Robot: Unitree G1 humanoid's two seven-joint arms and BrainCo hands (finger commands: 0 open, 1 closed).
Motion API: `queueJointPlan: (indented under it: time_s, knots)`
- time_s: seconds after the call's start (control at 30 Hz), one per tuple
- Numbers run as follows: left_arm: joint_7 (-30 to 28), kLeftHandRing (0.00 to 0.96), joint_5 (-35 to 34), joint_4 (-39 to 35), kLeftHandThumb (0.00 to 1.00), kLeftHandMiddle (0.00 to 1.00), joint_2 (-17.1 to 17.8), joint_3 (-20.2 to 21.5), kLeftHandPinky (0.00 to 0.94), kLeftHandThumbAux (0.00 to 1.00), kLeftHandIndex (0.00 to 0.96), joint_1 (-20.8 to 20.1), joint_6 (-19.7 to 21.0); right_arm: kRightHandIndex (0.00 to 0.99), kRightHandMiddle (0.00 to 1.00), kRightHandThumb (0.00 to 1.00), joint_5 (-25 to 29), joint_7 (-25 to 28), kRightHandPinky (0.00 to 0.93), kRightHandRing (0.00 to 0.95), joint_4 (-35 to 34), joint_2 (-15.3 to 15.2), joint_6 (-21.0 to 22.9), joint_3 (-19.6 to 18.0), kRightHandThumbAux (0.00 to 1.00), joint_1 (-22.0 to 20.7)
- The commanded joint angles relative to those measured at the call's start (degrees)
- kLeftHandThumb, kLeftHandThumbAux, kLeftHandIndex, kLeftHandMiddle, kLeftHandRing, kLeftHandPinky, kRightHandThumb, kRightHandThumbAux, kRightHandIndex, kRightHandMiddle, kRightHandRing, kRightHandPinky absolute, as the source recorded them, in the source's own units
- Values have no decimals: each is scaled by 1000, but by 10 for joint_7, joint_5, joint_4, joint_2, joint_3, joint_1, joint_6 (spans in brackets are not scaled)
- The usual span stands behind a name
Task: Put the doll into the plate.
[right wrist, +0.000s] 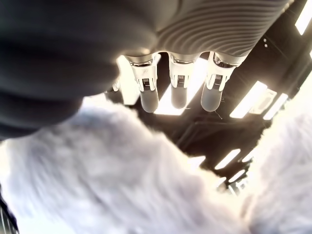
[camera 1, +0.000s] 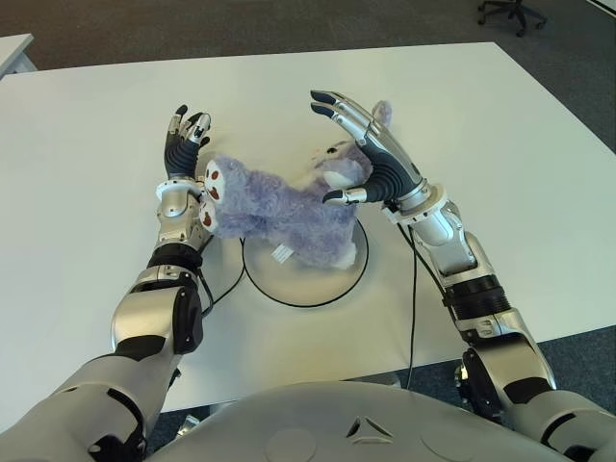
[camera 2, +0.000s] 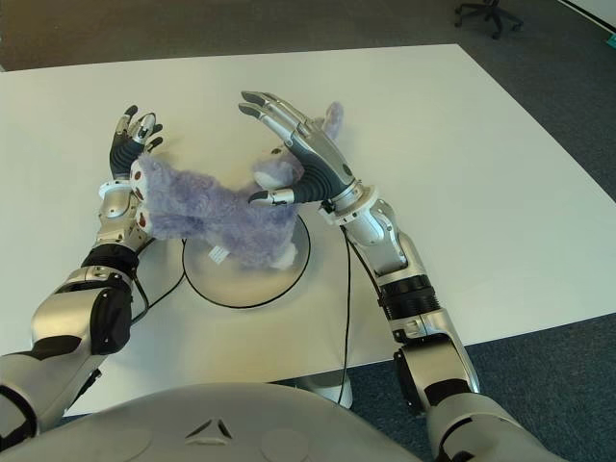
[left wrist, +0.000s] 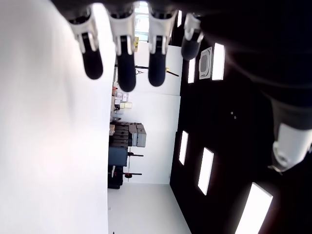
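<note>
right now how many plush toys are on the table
1. A single purple plush doll lies on its side across the round plate, its feet toward the left hand, its head under the right hand's open fingers. Nothing suggests another is hidden.

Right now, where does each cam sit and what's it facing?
Left eye: head, looking down at table; both arms, left hand, right hand, doll over plate.
Right eye: same scene, slightly offset.
Left wrist: along its own open fingers, room beyond.
Right wrist: own fingers, doll fur close.
Shared: doll in both eyes and right wrist.
</note>
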Motion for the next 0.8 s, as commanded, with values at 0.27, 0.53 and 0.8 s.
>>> queueJointPlan:
  time_s: [0.27,0.53,0.8]
  knots:
    - [6,193,0,22,0,174,-21,-2,222,539,57,47,23,0,0,120,43,28,0,0,-18,-6,1,-8,287,0]
    - [5,197,0,20,0,177,-22,-2,234,536,64,50,19,0,0,123,60,48,0,0,-38,-6,16,-14,294,7]
    - [5,204,0,19,0,186,-22,-2,210,541,70,51,21,0,0,128,64,55,0,0,-48,-5,21,-22,270,9]
